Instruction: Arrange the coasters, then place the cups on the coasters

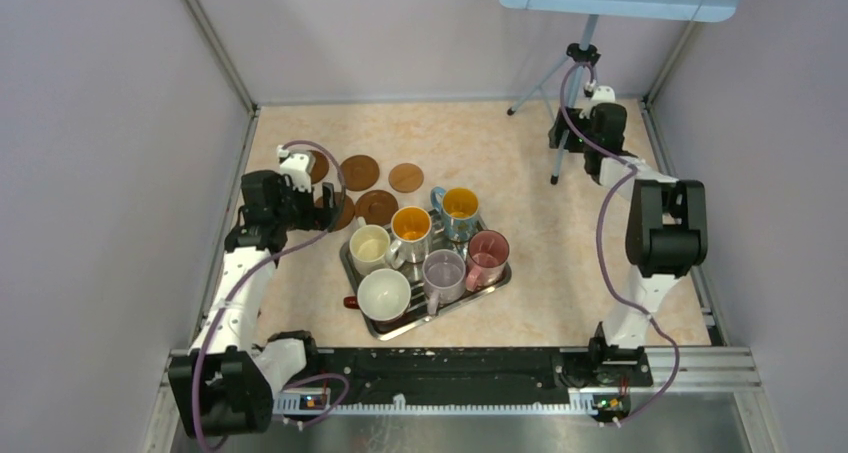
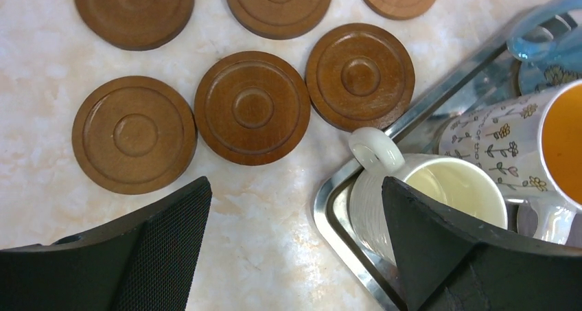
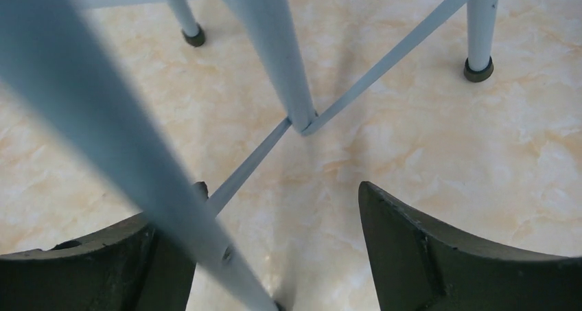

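The left fingers (image 2: 137, 256) are hovering wide apart, holding nothing, above the edge of the rectangular silver metal tray (image 2: 322, 204). The cream mug (image 2: 453, 184) is standing in that tray just under the tray-side finger, handle pointing toward the dark reddish-brown round wooden coasters (image 2: 252, 107) lying flat ahead on the marbled desk (image 2: 274, 256). The right fingers (image 3: 446, 256), also apart, are straddling a pale blue tripod leg (image 3: 103, 119), well away; the left arm is nearer.

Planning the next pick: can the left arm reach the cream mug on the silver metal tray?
Probably yes: the open left gripper hovers close beside the cream handled mug on the silver tray, nothing between them.
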Robot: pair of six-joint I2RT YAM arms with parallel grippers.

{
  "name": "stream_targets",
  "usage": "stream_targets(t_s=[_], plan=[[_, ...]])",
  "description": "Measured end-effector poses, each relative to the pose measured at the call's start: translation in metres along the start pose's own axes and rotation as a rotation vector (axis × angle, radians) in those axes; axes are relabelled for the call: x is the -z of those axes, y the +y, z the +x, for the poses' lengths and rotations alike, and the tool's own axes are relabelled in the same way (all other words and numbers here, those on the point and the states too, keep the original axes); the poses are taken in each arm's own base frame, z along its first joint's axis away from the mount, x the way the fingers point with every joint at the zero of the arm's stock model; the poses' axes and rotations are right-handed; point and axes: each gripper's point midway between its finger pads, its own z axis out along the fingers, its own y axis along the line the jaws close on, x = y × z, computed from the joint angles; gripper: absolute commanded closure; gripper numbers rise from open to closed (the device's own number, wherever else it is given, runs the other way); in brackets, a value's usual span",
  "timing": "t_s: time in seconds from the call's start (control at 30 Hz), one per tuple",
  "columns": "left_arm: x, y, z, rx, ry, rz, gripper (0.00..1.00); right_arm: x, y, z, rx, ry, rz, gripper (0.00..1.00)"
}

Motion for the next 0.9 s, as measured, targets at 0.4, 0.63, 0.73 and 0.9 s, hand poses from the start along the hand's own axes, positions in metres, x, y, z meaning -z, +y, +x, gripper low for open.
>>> stream_targets(t_s=[0.4, 0.63, 0.73, 0.9], plan=[[-0.032, -0.028, -0.029, -0.129, 0.072, 0.308, 0.08, 0.092, 0.066, -0.052, 0.086, -0.014, -0.309, 0.28], [-0.046, -0.050, -0.007, -0.052, 0.154, 0.488, 0.12, 0.118, 0.120, 0.000, 0.058, 0.199, -0.507, 0.53], [-0.045, -0.055, -0.007, -0.045, 0.151, 0.517, 0.12, 0.126, 0.143, 0.028, 0.045, 0.297, -0.583, 0.58], [-0.044, -0.056, -0.007, -0.044, 0.147, 0.527, 0.11, 0.126, 0.159, 0.088, 0.015, 0.491, -0.645, 0.59]])
